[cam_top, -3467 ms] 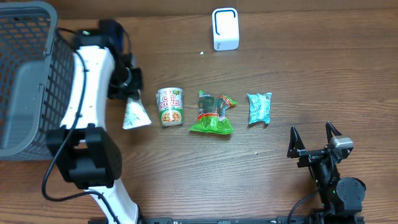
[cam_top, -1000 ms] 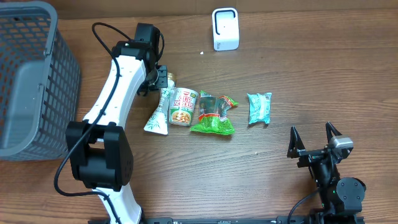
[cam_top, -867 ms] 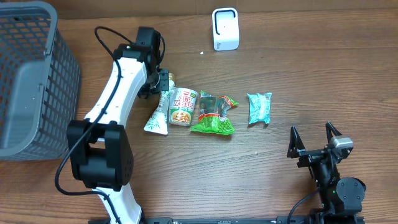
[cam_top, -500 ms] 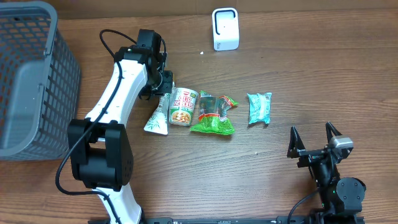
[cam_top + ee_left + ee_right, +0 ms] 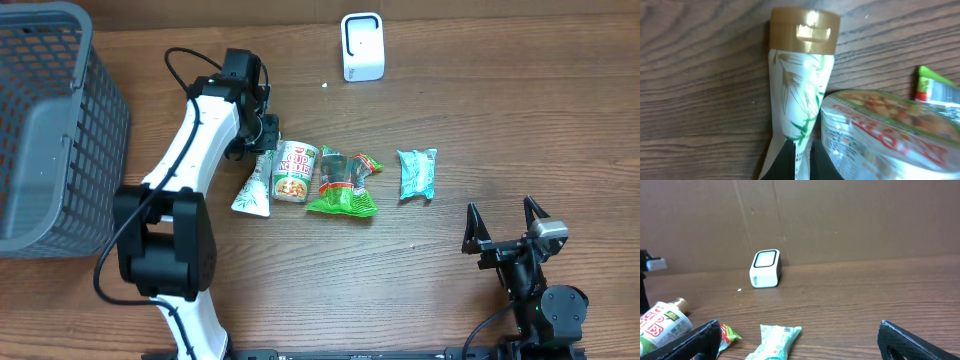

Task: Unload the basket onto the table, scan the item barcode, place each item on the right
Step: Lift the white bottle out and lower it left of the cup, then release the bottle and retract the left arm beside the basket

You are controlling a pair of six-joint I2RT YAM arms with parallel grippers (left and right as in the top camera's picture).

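Overhead: my left claw is shut above the white pouch, which lies on the bench touching the noodle cup. A few seconds ago both sat further left; now the cup touches the green packet. The scanner stands well apart, at the far edge.

Left wrist: closed fingers hover over the pouch below its gold cap.

Right wrist: the right claw is wide open, empty, unmoved.
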